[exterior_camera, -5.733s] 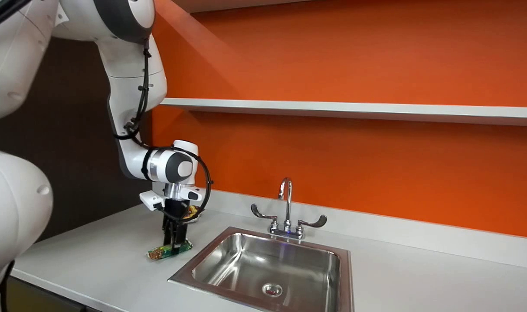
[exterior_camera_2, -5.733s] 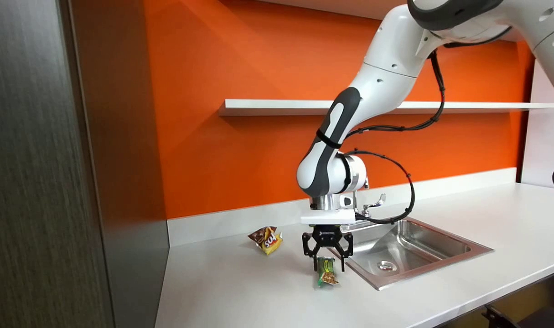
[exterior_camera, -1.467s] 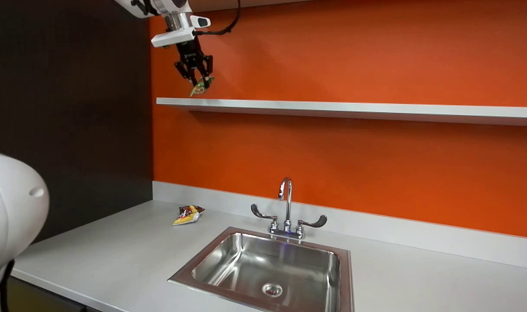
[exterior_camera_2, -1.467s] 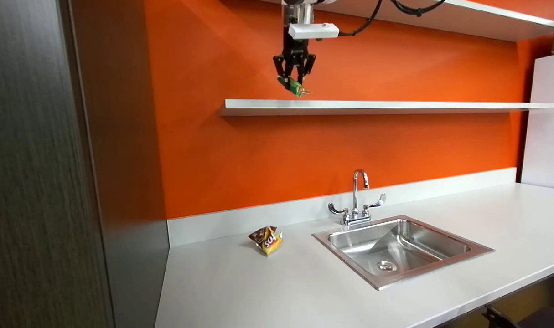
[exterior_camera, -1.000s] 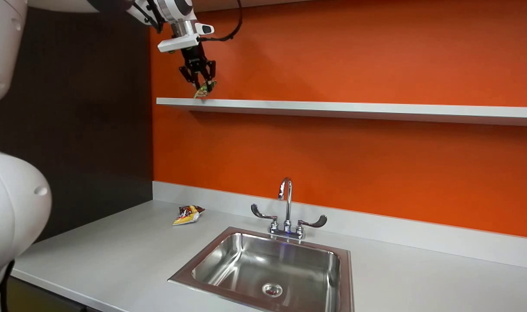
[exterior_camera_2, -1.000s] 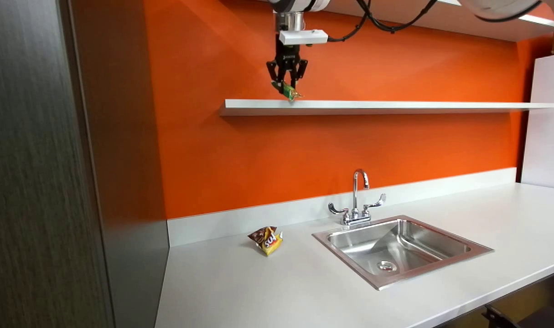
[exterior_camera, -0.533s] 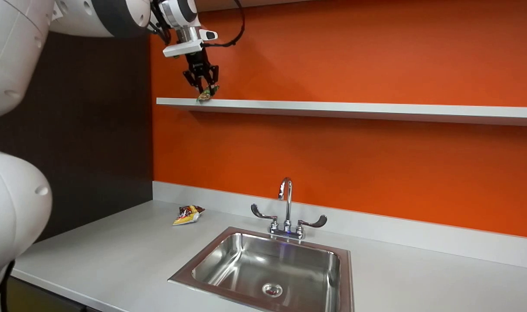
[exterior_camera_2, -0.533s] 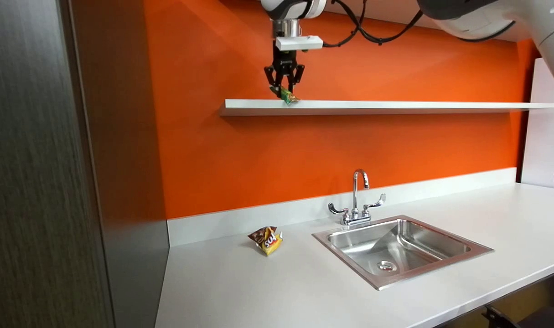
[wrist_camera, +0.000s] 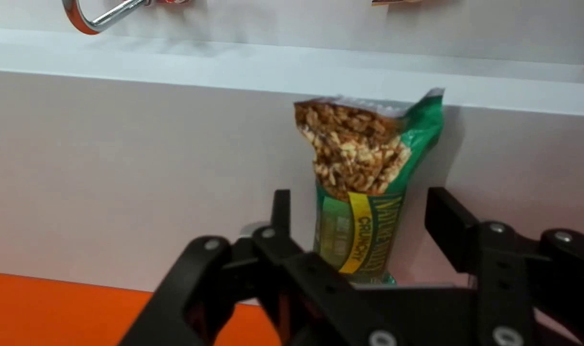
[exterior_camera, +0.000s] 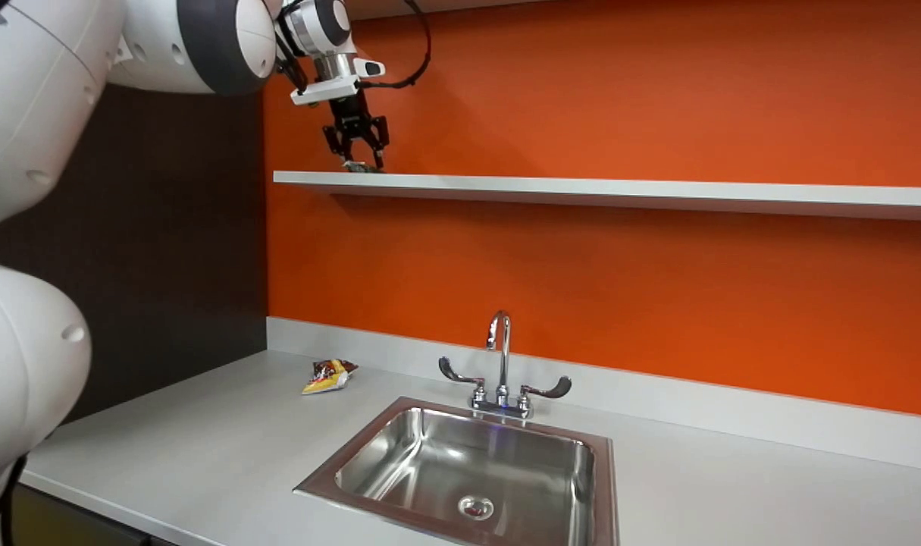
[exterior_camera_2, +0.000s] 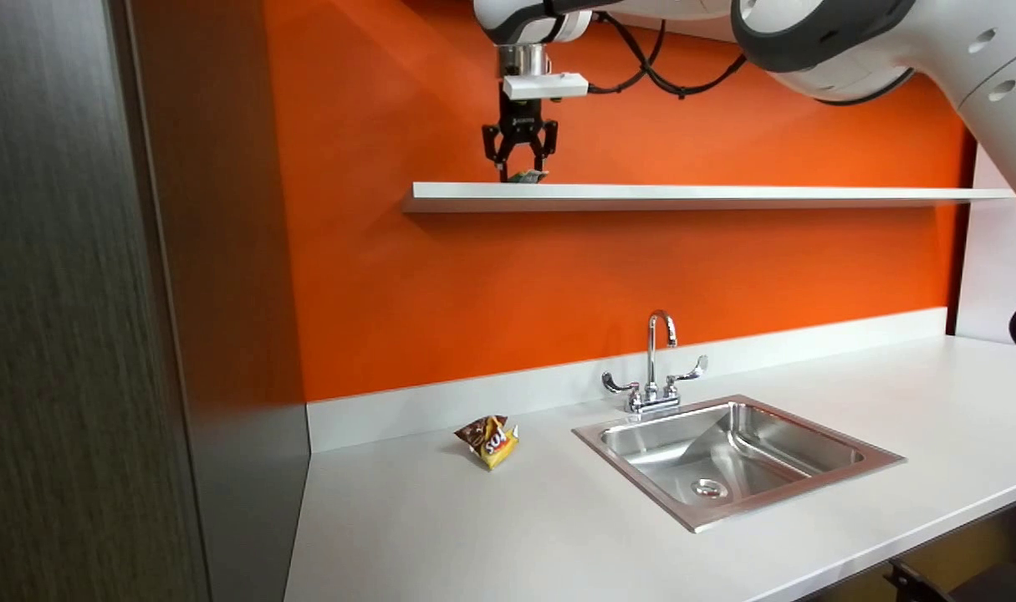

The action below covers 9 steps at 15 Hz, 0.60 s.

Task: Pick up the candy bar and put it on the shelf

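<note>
The candy bar is a green wrapper with a granola picture and a yellow band (wrist_camera: pixel 356 158). It lies on the white shelf (wrist_camera: pixel 128 168), its granola end reaching the shelf's front edge. In both exterior views the bar (exterior_camera: pixel 363 167) (exterior_camera_2: pixel 528 176) shows as a small low shape on top of the shelf (exterior_camera: pixel 612 187) (exterior_camera_2: pixel 725 194), near its end by the dark panel. My gripper (exterior_camera: pixel 364 158) (exterior_camera_2: pixel 521 171) points down over it. In the wrist view the gripper (wrist_camera: pixel 359 204) is open, one finger on each side of the bar, with gaps on both sides. The bar's near end is partly hidden by the gripper.
A brown and yellow snack bag (exterior_camera: pixel 329 375) (exterior_camera_2: pixel 491 441) lies on the counter below. A sink (exterior_camera: pixel 604 485) with a faucet (exterior_camera: pixel 502 356) is set into the counter. A tall dark panel (exterior_camera: pixel 157 227) stands beside the shelf's end. The orange wall is behind the shelf.
The bar was lifted from the counter to above the shelf. In the last second the gripper lowered it, then opened. The bar now lies on the shelf between the parted fingers.
</note>
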Tool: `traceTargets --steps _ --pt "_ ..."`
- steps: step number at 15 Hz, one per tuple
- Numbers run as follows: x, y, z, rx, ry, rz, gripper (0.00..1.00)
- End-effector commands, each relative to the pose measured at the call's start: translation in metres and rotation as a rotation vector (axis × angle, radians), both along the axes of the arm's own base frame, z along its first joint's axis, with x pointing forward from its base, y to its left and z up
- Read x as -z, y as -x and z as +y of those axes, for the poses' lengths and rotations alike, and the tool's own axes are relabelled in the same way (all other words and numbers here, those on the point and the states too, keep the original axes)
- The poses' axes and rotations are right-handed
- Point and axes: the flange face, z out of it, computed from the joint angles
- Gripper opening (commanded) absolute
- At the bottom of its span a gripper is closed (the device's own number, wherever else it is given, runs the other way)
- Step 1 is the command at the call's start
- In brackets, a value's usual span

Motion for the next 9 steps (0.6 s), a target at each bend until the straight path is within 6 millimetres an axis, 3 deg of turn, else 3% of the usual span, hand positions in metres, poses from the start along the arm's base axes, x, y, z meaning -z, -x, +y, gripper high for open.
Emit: traceTargets --steps 1,9 --pt "-0.009 0.003 0.000 0.001 0.014 0.003 1.00" --pt "-0.038 0.040 -0.001 -0.017 0.009 0.006 1.00"
